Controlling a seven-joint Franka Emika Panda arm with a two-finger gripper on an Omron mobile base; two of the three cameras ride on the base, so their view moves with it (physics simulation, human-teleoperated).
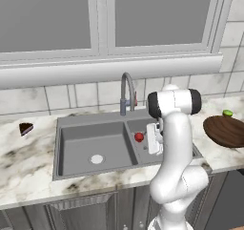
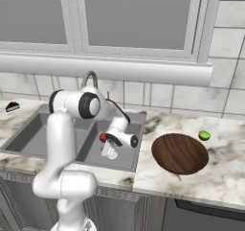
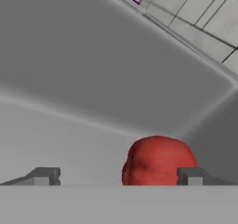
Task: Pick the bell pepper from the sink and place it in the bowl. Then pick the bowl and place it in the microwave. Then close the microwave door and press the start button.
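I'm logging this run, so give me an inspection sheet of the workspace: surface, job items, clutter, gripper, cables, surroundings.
Surface: marbled white stone counter around the grey double-basin sink.
Job's things: small red bell pepper in the sink's right basin; dark brown wooden bowl on the counter to the right, nothing in it.
Clutter: green lime beyond the bowl; dark cake slice left of the sink.
Gripper: two-finger gripper open, low in the right basin, pepper near one fingertip, not gripped.
Cables: nothing seen.
Surroundings: curved grey faucet, tiled wall, window above.
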